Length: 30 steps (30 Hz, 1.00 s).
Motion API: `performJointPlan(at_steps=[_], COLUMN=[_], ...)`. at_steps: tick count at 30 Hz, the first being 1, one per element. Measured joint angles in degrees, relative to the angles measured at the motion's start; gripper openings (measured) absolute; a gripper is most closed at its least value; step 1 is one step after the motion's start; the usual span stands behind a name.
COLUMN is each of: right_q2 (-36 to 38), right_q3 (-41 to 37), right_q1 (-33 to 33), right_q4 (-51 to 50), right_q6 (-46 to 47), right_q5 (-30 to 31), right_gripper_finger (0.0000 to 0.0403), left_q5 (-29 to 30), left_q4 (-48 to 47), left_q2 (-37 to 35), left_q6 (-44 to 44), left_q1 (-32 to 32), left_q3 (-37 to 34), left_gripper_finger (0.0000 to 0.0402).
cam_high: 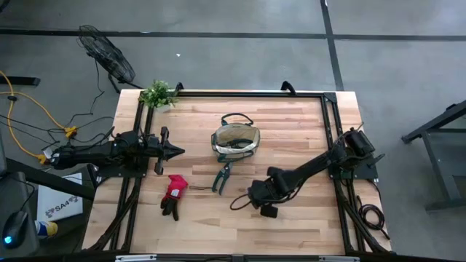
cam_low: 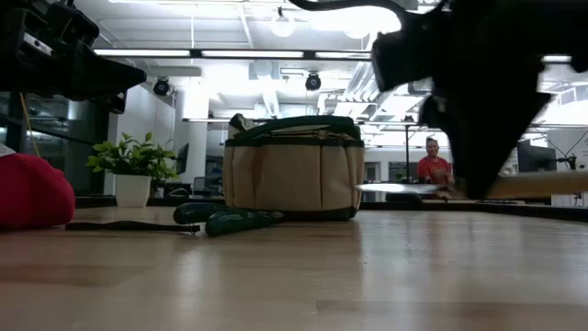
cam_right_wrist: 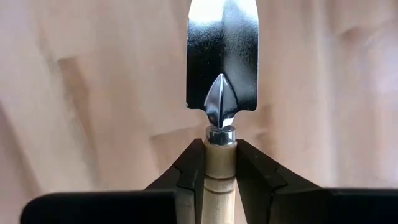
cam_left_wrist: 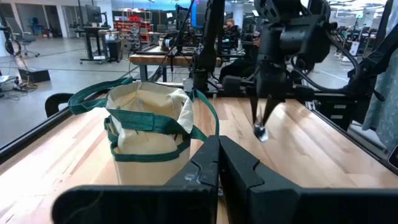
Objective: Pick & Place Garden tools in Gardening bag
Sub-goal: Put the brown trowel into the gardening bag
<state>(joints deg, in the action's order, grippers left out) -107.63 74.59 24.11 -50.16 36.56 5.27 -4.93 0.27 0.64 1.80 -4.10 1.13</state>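
Note:
My right gripper (cam_high: 256,198) (cam_right_wrist: 221,149) is shut on a silver trowel (cam_right_wrist: 222,56) with a light wooden handle, right of centre on the table. The tan gardening bag (cam_high: 235,140) with green trim stands upright at the table's middle, toward the far edge. Dark-green-handled pruning shears (cam_high: 222,177) lie flat just in front of the bag. A red-and-black glove pair (cam_high: 173,193) lies to their left. My left gripper (cam_high: 178,151) (cam_left_wrist: 219,146) is shut and empty, left of the bag. Another trowel or shears does not show. My right gripper pinches the trowel's wooden handle (cam_right_wrist: 221,163) between its two fingers, just behind the metal collar at the blade end. The fingers point down and lie across the handle. The trowel lies level, its blade (cam_low: 395,188) toward the table's left, a little clear of the table.
A small green plant (cam_high: 158,94) in a white pot stands at the far left corner. A black frame (cam_high: 247,93) runs along the table's far, left and right edges. A person (cam_low: 434,167) in red is in the room beyond the table.

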Motion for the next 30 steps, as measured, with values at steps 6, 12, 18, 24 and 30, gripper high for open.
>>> performJointPlan(at_steps=[6, 12, 18, 24, 30], right_q2=[0.02, 0.07, 0.09, 0.22, 1.06], right_q3=[4.54, 8.85, 10.9, 11.1, 11.12], right_q1=[-2.02, -4.09, -5.5, -6.94, -8.15], right_q4=[-4.03, -8.3, -9.35, -9.4, -8.0], right_q6=[-6.36, -11.66, -15.59, -18.98, -22.16], right_q5=[6.05, 12.55, 16.17, 20.41, 24.77], right_gripper_finger=[0.0058, 0.0058, 0.0058, 0.0058, 0.0058], left_q5=[0.01, 0.0, 0.02, 0.0, 0.02], left_q4=[0.0, 0.0, 0.0, 0.0, 0.0], left_q2=[0.0, 0.0, 0.0, 0.0, 0.0], left_q6=[0.0, 0.0, -0.02, -0.01, 0.0], left_q1=[-0.02, 0.0, -0.02, -0.02, -0.02], left_q3=[0.0, -0.02, -0.01, -0.01, -0.01], left_gripper_finger=[0.0001, 0.0001, 0.0001, 0.0001, 0.0001])
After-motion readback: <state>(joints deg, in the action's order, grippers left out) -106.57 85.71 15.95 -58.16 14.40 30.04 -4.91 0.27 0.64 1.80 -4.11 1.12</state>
